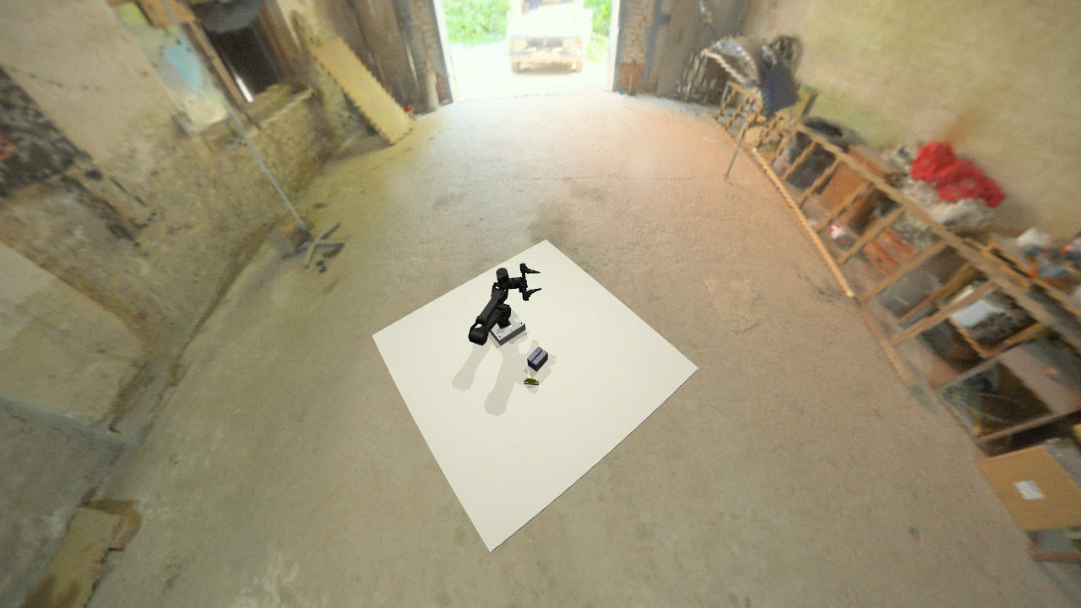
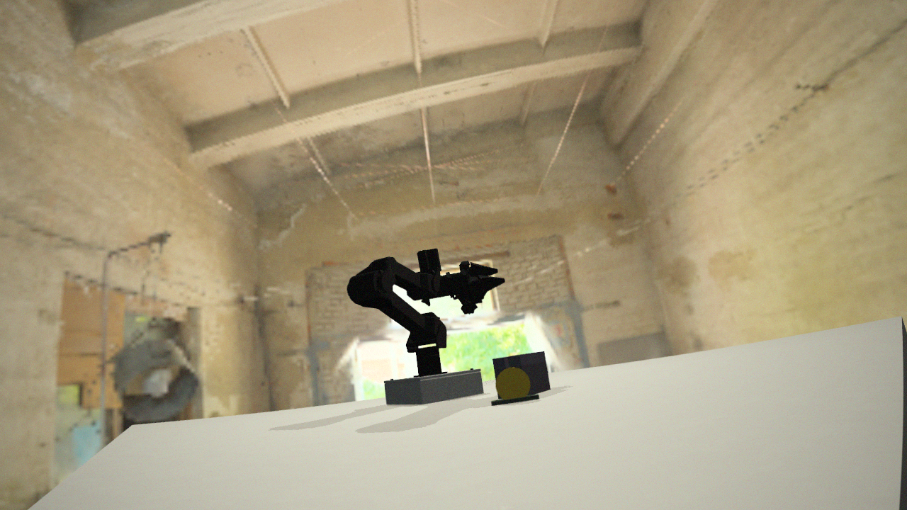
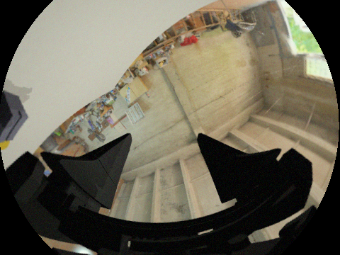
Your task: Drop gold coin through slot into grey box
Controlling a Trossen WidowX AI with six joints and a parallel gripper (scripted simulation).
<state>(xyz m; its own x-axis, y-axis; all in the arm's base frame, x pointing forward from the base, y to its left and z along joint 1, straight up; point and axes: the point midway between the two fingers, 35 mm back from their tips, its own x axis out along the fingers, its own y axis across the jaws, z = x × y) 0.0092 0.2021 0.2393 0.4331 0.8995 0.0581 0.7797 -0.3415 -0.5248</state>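
Note:
The gold coin (image 1: pixel 531 380) (image 2: pixel 513 382) (image 3: pixel 4 144) stands on its edge in the low dark-green holder (image 2: pixel 533 398). The closed grey box (image 1: pixel 538 358) (image 2: pixel 538 370) (image 3: pixel 12 115) stands close behind the coin in the exterior view. The slot shows as a dark line along its lid in the top view. My gripper (image 1: pixel 540 280) (image 2: pixel 501 275) (image 3: pixel 165 137) is open and empty, raised high above the sheet, level and well away from the coin and the box. In the wrist view the coin and box show only at the left edge.
The arm's grey base (image 1: pixel 510 330) (image 2: pixel 434 387) stands on the white sheet (image 1: pixel 589 423) (image 2: pixel 317 462) near the box. The sheet's edges show on all sides in the top view.

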